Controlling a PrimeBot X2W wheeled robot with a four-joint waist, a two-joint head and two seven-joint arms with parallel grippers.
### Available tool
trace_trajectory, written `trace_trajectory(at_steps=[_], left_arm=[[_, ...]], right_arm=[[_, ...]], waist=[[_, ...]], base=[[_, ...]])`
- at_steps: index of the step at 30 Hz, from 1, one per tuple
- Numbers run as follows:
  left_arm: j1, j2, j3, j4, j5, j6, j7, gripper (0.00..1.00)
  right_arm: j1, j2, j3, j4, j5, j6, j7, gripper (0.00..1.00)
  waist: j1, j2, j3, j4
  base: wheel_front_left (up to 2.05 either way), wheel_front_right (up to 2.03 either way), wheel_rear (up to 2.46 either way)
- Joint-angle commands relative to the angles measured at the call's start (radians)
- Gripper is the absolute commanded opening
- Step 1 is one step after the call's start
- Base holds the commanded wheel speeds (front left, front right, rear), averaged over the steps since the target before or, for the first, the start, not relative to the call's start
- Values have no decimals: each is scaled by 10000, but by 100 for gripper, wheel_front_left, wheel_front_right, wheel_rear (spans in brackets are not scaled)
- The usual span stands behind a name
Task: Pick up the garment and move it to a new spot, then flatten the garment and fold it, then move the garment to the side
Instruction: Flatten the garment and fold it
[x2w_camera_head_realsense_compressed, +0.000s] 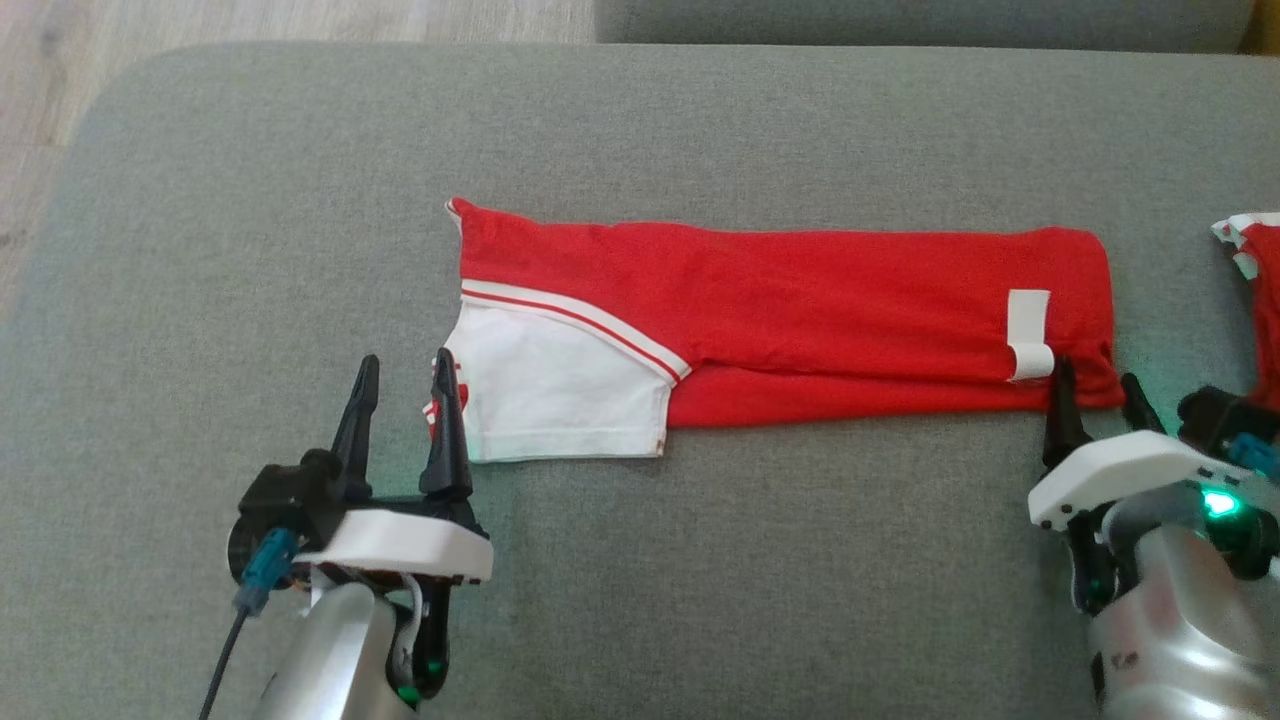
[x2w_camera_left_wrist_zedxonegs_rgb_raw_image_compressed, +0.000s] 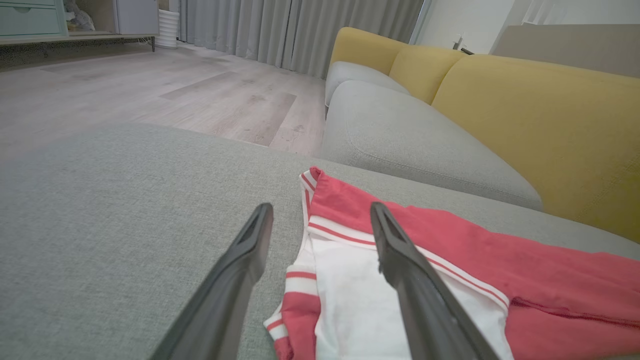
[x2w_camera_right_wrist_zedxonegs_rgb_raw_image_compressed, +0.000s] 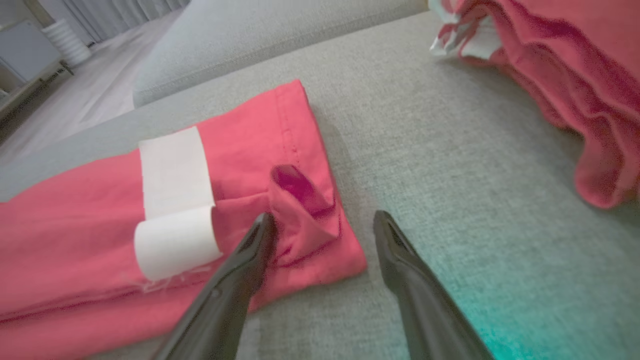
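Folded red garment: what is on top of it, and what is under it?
On the garment lies a white strip, lower end curled. Beneath is the grey cushion; anything between the folded layers is hidden.

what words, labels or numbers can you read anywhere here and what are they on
No readable text anywhere.
White tab on the red garment: blank, no writing.
Small dark mark on the right forearm: too small to read.

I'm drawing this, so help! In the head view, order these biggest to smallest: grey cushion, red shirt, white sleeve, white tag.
1. grey cushion
2. red shirt
3. white sleeve
4. white tag
None look alike in size.
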Motion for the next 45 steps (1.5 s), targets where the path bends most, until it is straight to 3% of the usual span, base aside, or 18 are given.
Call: trace_trajectory(at_steps=[1,3,4,13,21,26,32,38,45], left_arm=[[-342,24,291,-250,125,-25,-95,100],[-365,22,280,-259,94,-11,-95,100],[-376,22,281,-261,82,2,-95,100],[-333,20,422,-201,170,45,-95,100],[-284,19,475,-194,228,8,-95,100],[-237,19,466,-123,286,-39,-95,100],[-171,19,489,-54,360,-90,-95,100],[-24,19,616,89,497,-144,-95,100],[34,18,613,106,502,-142,-95,100]], right_arm=[[-333,-11,198,86,-168,-7,153,99],[-447,-11,264,447,-225,-7,223,43],[-498,-11,297,583,-240,-7,199,0],[-798,-75,-140,670,-721,-7,-563,0],[-732,-944,-1097,-400,-1177,-7,-548,0],[-671,-1120,-1078,-1262,-895,-7,-160,0],[-549,-774,-257,-2299,-86,-7,221,0],[-231,-223,1195,-3453,637,-7,392,0],[-116,-21,3132,-3925,1302,-7,780,0]], waist=[[-2,0,27,17],[-2,0,43,8],[-2,0,43,1],[-2,0,-165,-268],[-2,0,-461,-556],[-2,0,-657,-644],[-2,0,-1011,-607],[-2,0,-1568,-264],[-2,0,-1845,386]], base=[[0,0,0],[0,0,0],[0,0,0],[0,0,0],[0,0,0],[0,0,0],[0,0,0],[0,0,0],[0,0,0]])
